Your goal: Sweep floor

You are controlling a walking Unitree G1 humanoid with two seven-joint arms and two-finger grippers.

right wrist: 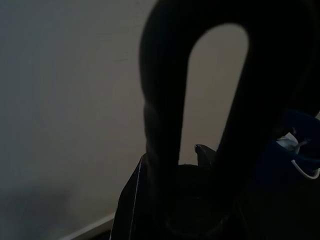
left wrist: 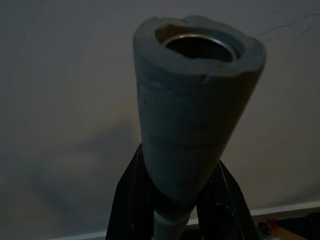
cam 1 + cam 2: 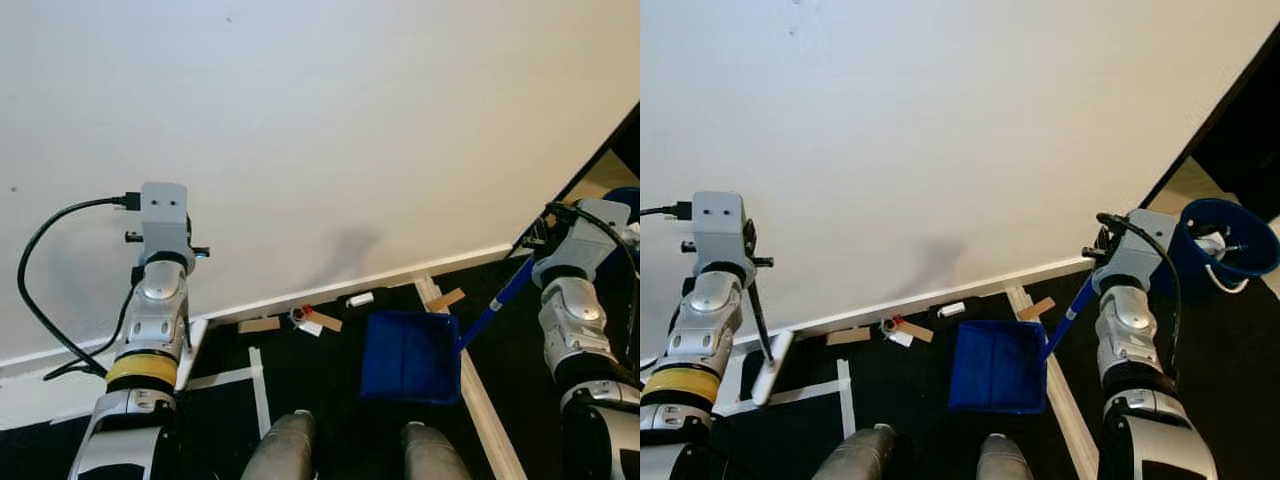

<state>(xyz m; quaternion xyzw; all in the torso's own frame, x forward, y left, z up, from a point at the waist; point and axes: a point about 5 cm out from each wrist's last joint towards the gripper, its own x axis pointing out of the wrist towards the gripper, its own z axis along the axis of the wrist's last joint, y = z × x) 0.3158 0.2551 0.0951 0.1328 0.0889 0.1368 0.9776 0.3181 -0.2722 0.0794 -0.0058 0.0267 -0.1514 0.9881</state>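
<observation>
My left gripper [image 2: 177, 212] is shut on the grey top end of a broom handle [image 2: 192, 115]. Its thin dark rod [image 3: 759, 315] runs down to a white broom head [image 3: 770, 368] resting on the floor by the wall. My right gripper [image 1: 182, 210] is shut on the looped end of the dustpan's handle [image 1: 165, 100]. The blue handle [image 3: 497, 305] slants down to the blue dustpan [image 3: 412, 355], which sits on the black floor in front of my knees. Scraps lie along the baseboard: brown card pieces [image 3: 259, 324], white bits [image 3: 360, 298] and a small red and grey item [image 3: 299, 314].
A white wall [image 3: 300, 130] stands right ahead, with a baseboard [image 3: 400, 277] at its foot. White tape lines [image 3: 260, 390] cross the black floor. A blue bin [image 3: 1227, 235] holding white rubbish stands to my right, behind the right arm.
</observation>
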